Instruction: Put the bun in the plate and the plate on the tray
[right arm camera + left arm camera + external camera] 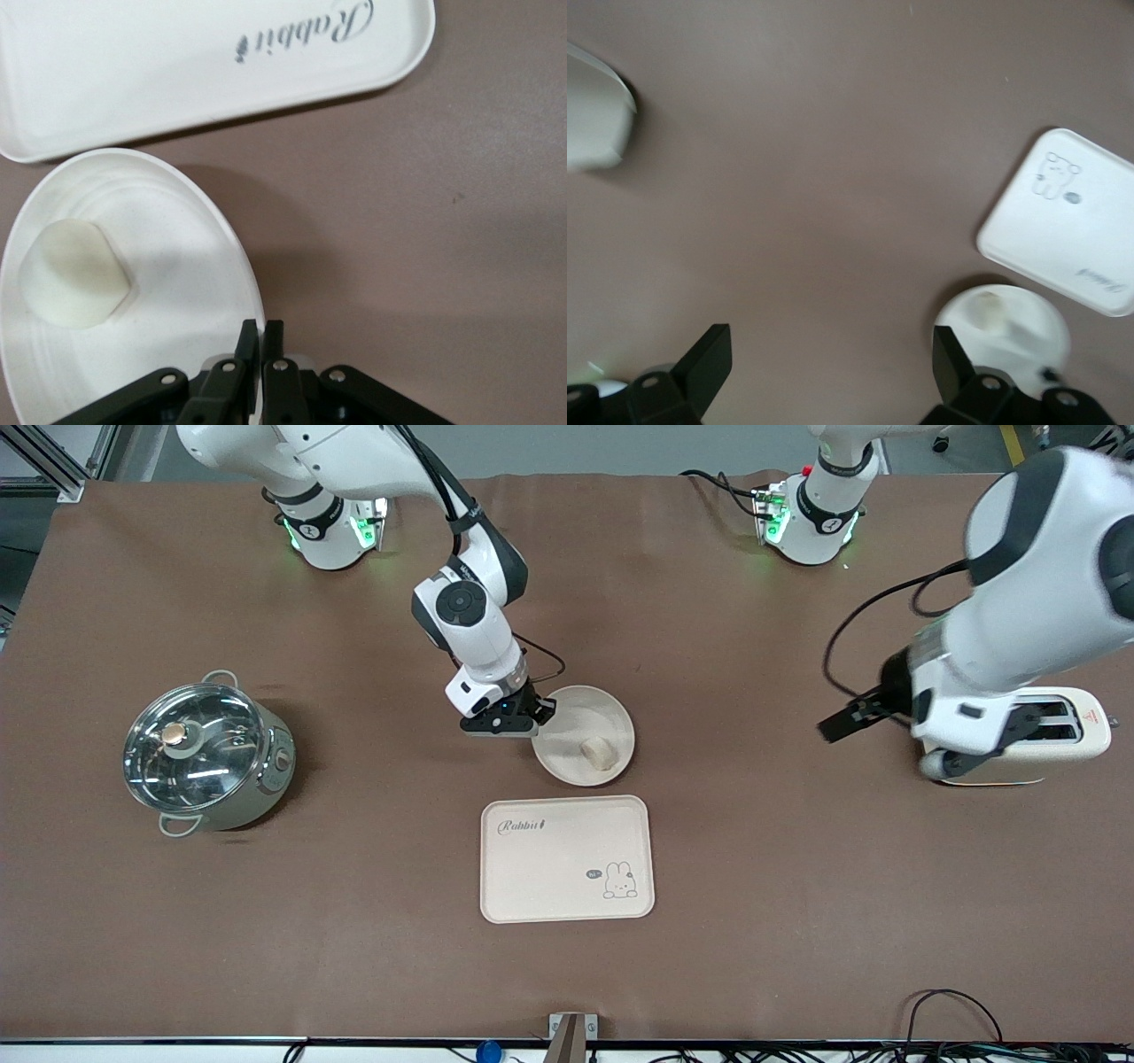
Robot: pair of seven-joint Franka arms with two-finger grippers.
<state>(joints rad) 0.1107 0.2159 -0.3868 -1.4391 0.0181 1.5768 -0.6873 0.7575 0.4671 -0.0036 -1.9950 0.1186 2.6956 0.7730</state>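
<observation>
The right hand is clamped on the rim of the plate, at the edge toward the right arm's end of the desk, a hold suited to lifting it. The bun already lies in the plate. The tray, nearer the front camera, just beside the plate, awaits it. The left hand moves with jaws apart high over bare table beside the toaster.

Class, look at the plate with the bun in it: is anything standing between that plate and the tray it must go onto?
Nothing visible does. The plate, bun inside, sits just farther from the front camera than the tray, with only bare cloth between them. The tray's top is bare. The right gripper is shut on the plate's rim.
</observation>
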